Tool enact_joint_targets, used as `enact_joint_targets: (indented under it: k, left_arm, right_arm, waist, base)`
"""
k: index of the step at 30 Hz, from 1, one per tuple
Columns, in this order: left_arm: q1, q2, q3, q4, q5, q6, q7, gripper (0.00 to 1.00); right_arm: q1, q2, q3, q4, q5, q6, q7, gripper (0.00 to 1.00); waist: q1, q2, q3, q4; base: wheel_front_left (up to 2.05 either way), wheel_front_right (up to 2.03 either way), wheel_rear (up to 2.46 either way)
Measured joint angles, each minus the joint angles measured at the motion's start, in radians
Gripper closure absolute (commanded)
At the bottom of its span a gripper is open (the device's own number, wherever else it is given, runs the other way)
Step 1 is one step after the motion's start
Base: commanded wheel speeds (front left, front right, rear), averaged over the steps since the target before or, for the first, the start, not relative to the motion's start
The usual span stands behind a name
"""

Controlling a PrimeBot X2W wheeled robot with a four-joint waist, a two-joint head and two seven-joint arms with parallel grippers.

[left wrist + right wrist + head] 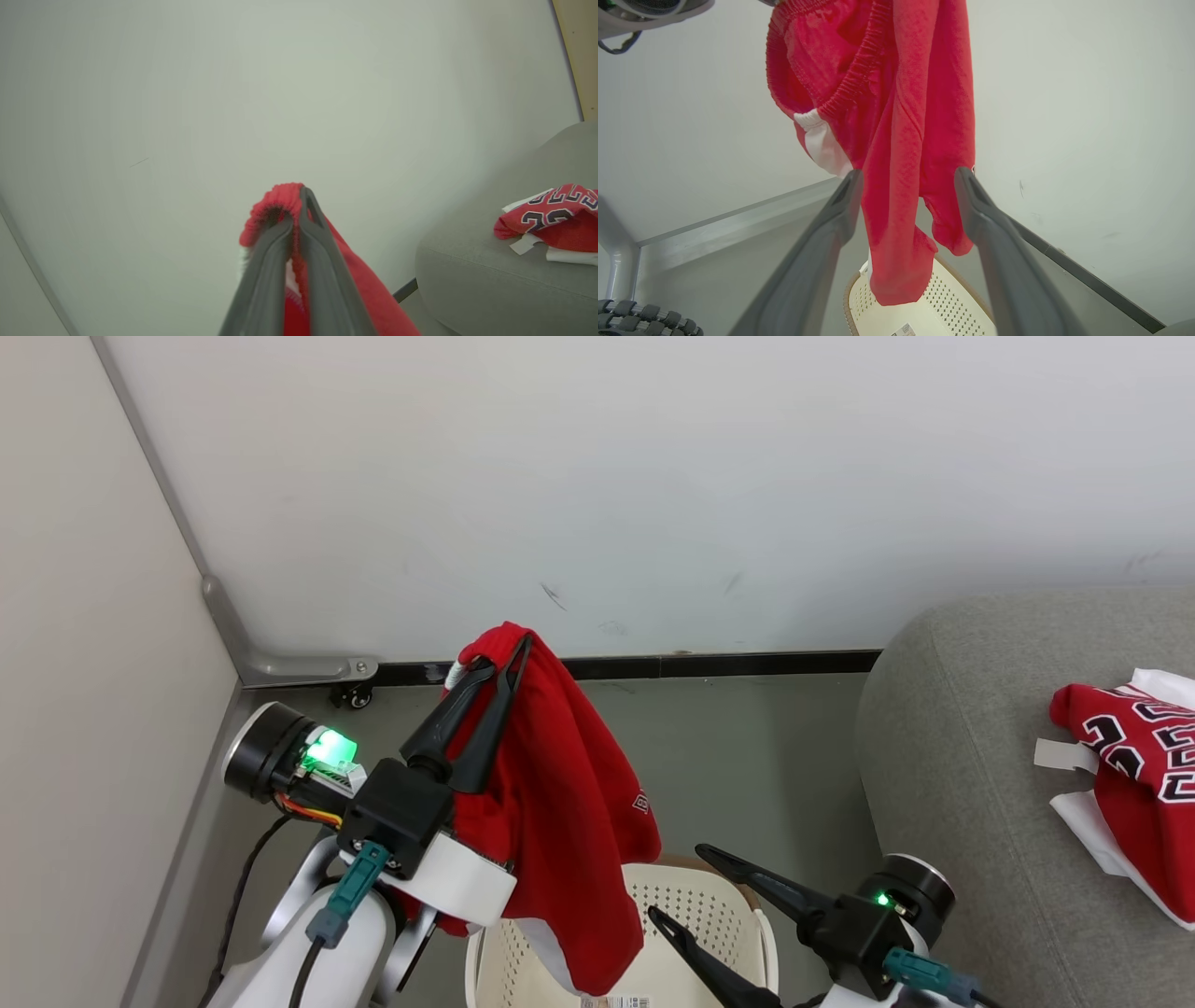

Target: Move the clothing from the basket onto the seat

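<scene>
My left gripper (pixel 509 653) is shut on the elastic waistband of plain red shorts (pixel 560 803), held up high so they hang over the cream perforated basket (pixel 709 915). In the left wrist view the gripper (pixel 299 205) pinches the red waistband (pixel 275 205). The shorts (pixel 896 130) dangle with a white stripe above the basket (pixel 924 308). My right gripper (pixel 674 882) stands open over the basket, apart from the cloth; in its own view the gripper (pixel 908 175) frames the hanging shorts. A red jersey (pixel 1139 775) with black numerals lies on the grey seat (pixel 971 728).
A white wall rises behind, with a black skirting strip (pixel 728 665) along the grey floor. A pale panel with a metal bracket (pixel 289 667) closes in the left side. A small castor (pixel 355 693) sits in the corner.
</scene>
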Motion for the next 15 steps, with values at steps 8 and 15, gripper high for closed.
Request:
enact_joint_targets:
  k: [8, 15]
  left_arm:
    - [-0.020, -0.004, -0.025, -0.050, 0.003, -0.017, 0.010, 1.00]
    - [-0.029, -0.014, -0.054, -0.090, 0.014, -0.031, 0.031, 1.00]
  right_arm:
    - [-0.001, -0.014, 0.001, -0.022, 0.026, 0.000, 0.011, 0.00]
    - [-0.001, -0.014, 0.003, -0.024, 0.043, 0.000, 0.011, 0.00]
  waist:
    - [0.0000, 0.0000, -0.001, 0.001]
    - [0.0000, 0.0000, 0.002, 0.005]
  base:
    - [0.00, 0.00, 0.00]
    - [0.00, 0.00, 0.00]
